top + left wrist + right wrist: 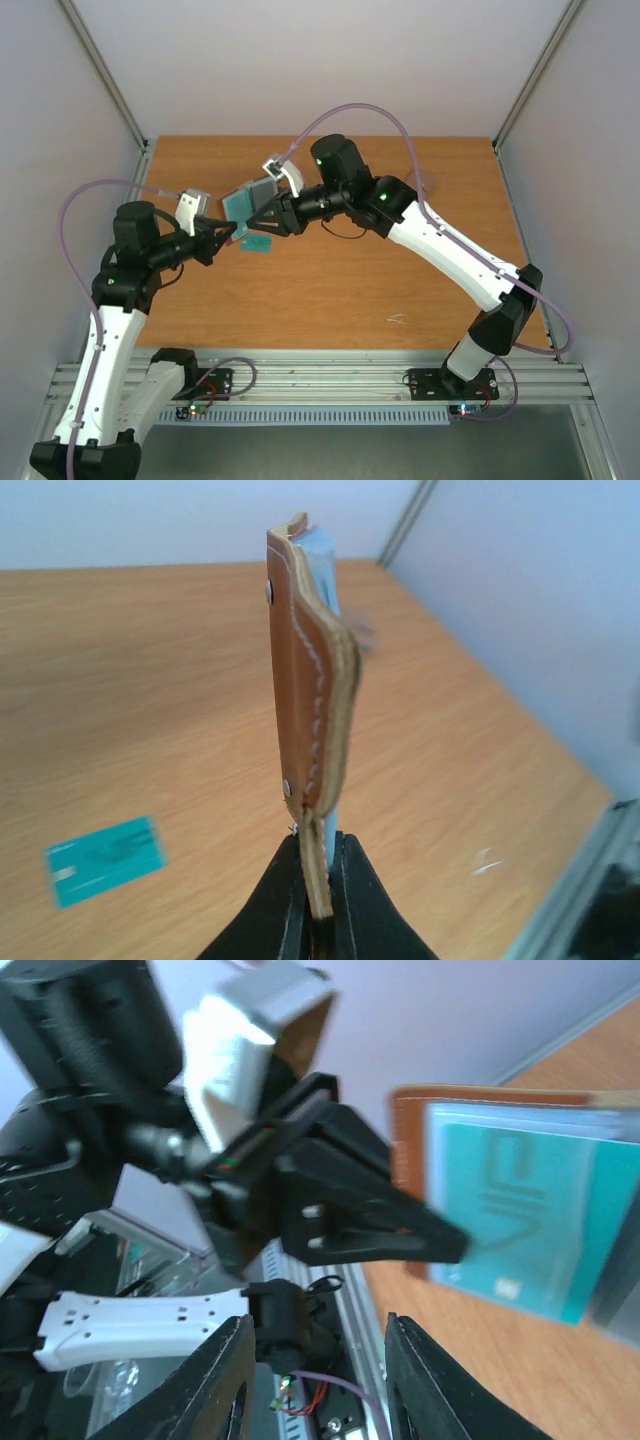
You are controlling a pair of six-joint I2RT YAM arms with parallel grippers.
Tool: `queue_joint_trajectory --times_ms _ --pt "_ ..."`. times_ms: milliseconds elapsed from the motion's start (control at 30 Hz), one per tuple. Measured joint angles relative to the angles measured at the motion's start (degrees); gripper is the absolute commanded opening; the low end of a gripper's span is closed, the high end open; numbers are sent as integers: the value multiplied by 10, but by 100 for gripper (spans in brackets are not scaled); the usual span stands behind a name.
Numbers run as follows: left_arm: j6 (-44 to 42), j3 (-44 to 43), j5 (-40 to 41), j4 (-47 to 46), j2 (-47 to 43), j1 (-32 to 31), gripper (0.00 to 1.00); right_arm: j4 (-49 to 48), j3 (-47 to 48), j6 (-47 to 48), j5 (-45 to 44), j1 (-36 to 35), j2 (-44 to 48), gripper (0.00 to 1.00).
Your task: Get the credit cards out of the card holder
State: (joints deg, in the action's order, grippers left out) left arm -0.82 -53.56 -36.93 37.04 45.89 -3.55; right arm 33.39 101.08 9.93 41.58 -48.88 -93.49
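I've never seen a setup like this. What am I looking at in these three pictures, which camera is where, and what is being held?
These are two robot arms bolted at the near edge of a wooden table. The wide picture looks down from above and behind them. The other two come from a small camera on each wrist.

The left gripper is shut on one edge of a brown card holder, which it holds lifted off the table. A teal card shows against the holder's inner face. A second teal card lies flat on the table below.

The right gripper is close to the holder, with its jaws apart and nothing between them.
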Motion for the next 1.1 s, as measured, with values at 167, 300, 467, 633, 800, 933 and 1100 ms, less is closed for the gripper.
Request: queue_joint_trajectory --times_ms 167,300,467,633,800,933,1100 --pt "123 26 -103 -107 -31 2 0 -35 -13 -28 9 28 -3 34" --pt "185 53 -165 -204 -54 3 0 -55 -27 -43 58 66 5 32" --pt "278 90 -206 -349 -57 3 0 -1 18 2 82 58 5 26" --pt "337 98 -226 -425 -58 3 0 28 31 32 100 52 6 21" --pt "380 105 -235 -481 -58 3 0 56 39 55 105 52 3 24" --pt "401 107 -243 -500 -57 4 0 67 39 69 116 53 3 26" --pt "414 111 -244 -513 -57 4 0 75 47 74 122 68 5 29"
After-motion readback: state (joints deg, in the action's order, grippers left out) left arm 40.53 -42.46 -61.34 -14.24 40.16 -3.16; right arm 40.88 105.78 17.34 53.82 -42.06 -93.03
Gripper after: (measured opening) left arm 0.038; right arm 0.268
